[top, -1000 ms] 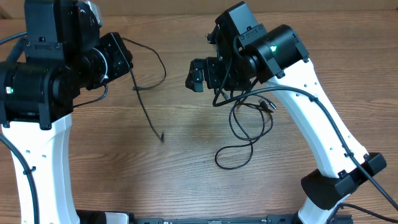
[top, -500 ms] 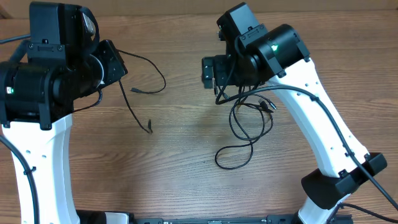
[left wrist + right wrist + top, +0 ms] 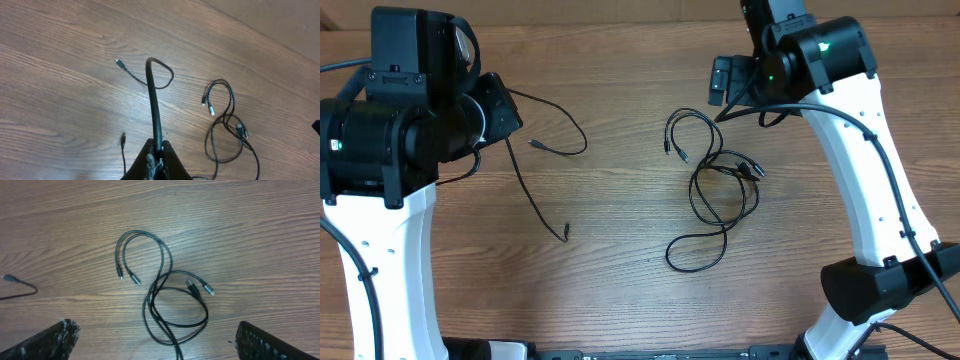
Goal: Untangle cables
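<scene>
step: 1 cable is clear of the rest, so i'm mid-separation; i judge roughly a third done.
left gripper [image 3: 155, 156]: clenched on the freed cable [image 3: 152, 100], which rises from the fingers, bends over in a loop and trails off toward the table [image 3: 620, 290].
freed cable position: left half of the table, both plug ends [image 3: 118, 62] out on that side, well apart from the knot.
right gripper [image 3: 720, 78]: released, jaws wide, nothing in them, hanging above and behind the knot.
knot [image 3: 167, 300]: right of centre, flat on the wood, strands crossing each other several times, 1 long loop trailing toward the near edge.
next: i'd lay the freed cable down on the left, then drop the right gripper onto 1 strand near a plug and draw it outward. thin cord, so it needs a low, exact pinch.
count cables: 3 by my reckoning, 1 freed and 2 in the knot.
count plug ends: 6 seen, 2 on the freed cable and 4 at the knot.
count grippers: 2.
</scene>
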`<state>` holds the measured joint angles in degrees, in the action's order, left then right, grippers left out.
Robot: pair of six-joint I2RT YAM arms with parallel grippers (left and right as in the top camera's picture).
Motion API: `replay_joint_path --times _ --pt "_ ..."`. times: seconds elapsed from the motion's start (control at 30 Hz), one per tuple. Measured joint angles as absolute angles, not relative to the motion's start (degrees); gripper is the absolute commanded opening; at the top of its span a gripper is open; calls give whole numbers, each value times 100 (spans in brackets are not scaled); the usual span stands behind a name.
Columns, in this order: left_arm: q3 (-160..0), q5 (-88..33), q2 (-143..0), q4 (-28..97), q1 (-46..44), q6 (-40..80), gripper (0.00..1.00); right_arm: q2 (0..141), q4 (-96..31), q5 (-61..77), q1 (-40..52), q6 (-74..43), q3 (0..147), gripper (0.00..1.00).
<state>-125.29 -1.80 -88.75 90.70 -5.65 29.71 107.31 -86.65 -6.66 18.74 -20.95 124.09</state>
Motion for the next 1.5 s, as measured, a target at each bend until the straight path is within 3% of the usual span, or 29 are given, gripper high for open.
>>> replay_joint_path --times 0.43,0.63,1.1,1.23,1.5 --pt "-12527 -196 -9520 8582 -565 2589 4 10731 -8667 -685 1850 -2095 12409 100" --pt "-12529 -257 -9526 7404 -565 2451 4 10731 -8663 -685 1850 -2095 12409 100" --pt "-12547 -1334 -9756 3236 -565 2202 4 10731 -8674 -685 1846 -2095 12409 100" --pt "-12582 -1420 -10248 2657 -552 2202 4 10731 -8678 -687 1846 -2095 12409 100" --pt "-12569 -1461 -11716 2683 -154 2204 4 10731 -8678 -685 1848 -2099 12409 100"
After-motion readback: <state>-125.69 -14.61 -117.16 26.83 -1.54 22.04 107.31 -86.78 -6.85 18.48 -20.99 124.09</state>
